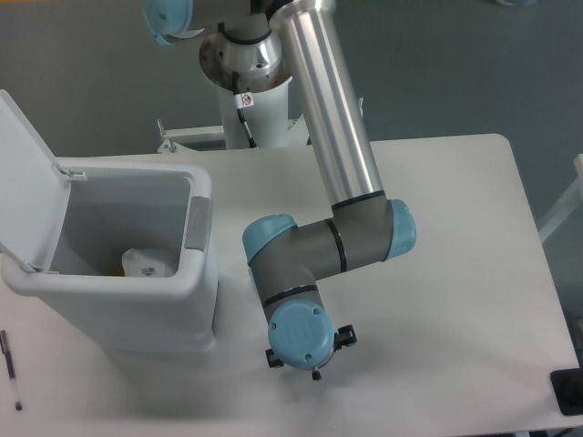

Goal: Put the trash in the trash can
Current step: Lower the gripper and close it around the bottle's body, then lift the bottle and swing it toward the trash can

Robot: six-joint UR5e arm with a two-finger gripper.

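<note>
The trash can [196, 273] stands at the left of the table, with its flip lid [23, 173] raised and the grey latch panel [199, 223] on its right rim. A white crumpled piece [146, 264] lies on its bottom; I cannot tell whether it is the paper scrap. The crushed bottle is not visible. My gripper [310, 364] points down at the table just right of the can. It is almost wholly hidden under the blue wrist cap [301, 335]; only small black parts show around it. Whether it holds anything is hidden.
A thin black pen [11, 369] lies on the table at the far left front. A black object [567, 391] sits at the table's right front corner. The arm's silver link [332, 109] slants over the back middle of the table.
</note>
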